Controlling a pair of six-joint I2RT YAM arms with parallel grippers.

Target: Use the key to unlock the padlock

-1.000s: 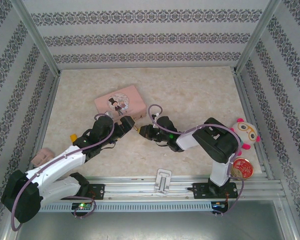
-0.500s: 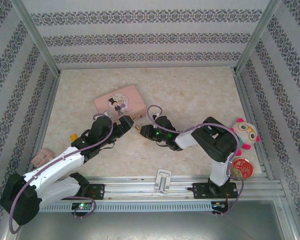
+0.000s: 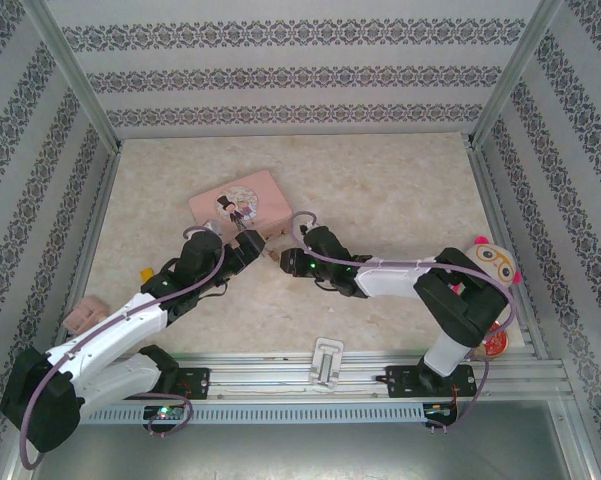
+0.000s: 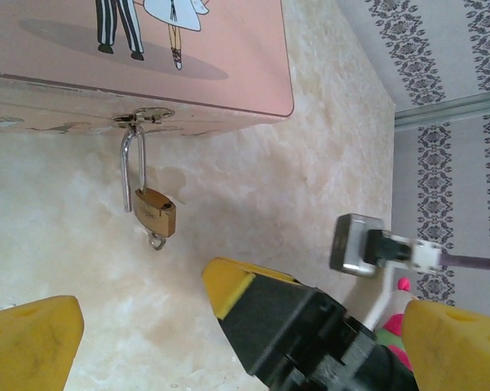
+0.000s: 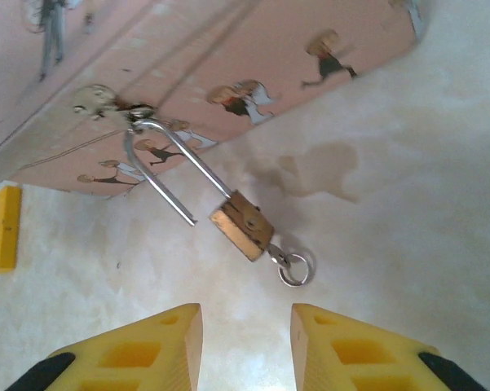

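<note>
The small brass padlock [image 5: 240, 226] lies on the table, its thin shackle [image 5: 167, 163] hooked through the hasp of the pink tin [image 5: 228, 65]. One shackle leg stands free of the body. The key [image 5: 277, 254] sticks out of the padlock's bottom, with a small ring on its end. My right gripper [image 5: 246, 326] is just short of the key, open, with nothing between its yellow fingers. My left gripper [image 4: 240, 316] is open wide beside it, a little back from the padlock [image 4: 155, 212]. In the top view both grippers, left [image 3: 248, 245] and right [image 3: 277, 257], meet at the tin's front edge.
The pink tin [image 3: 240, 203] lies left of centre. A small yellow block [image 3: 147, 273] sits by the left arm. A white bracket [image 3: 327, 360] rests on the front rail. A plush toy [image 3: 492, 262] and a red round tin [image 3: 490, 340] are at the right wall.
My right gripper's fingers have parted and no longer pinch the key. The right arm has stretched out lower, its elbow dropping to the right. The left arm has barely moved.
</note>
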